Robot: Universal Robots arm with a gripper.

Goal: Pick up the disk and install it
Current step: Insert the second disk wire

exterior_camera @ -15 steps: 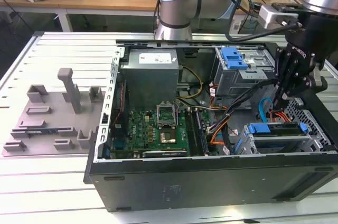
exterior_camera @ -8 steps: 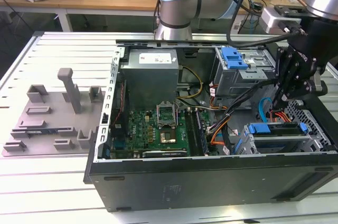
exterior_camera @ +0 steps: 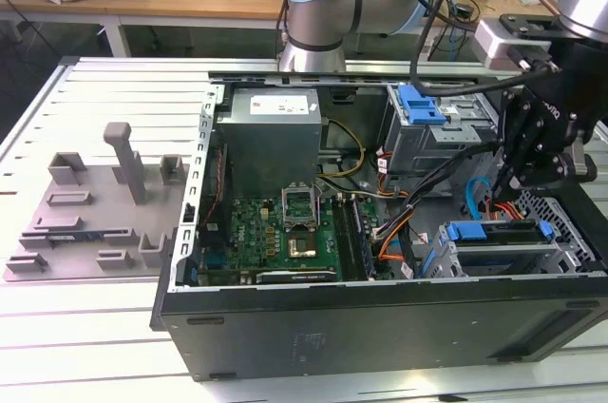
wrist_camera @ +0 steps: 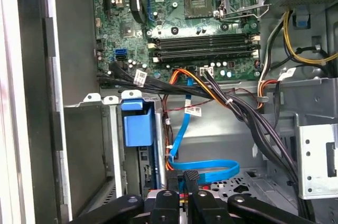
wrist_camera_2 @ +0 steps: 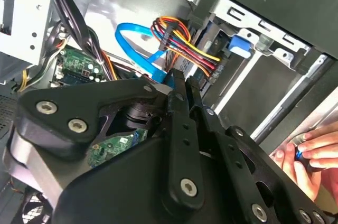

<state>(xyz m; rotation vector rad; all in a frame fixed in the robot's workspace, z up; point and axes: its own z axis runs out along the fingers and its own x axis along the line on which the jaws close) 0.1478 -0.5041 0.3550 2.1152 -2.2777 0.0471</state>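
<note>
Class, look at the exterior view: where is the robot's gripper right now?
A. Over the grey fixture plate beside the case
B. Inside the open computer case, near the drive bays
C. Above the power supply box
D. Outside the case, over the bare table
B: the gripper hangs inside the open computer case, just above the drive bays with their blue carriers.

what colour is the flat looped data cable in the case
Bright blue flat looped data cable, clearest in the first wrist view.

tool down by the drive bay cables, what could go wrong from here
1. The tool sits right at the blue cable loop and could snag or tug it.
2. The orange, red and yellow wire bundle hangs close by and might catch too.
3. A person's hand is at the case edge, near the arm.
</note>
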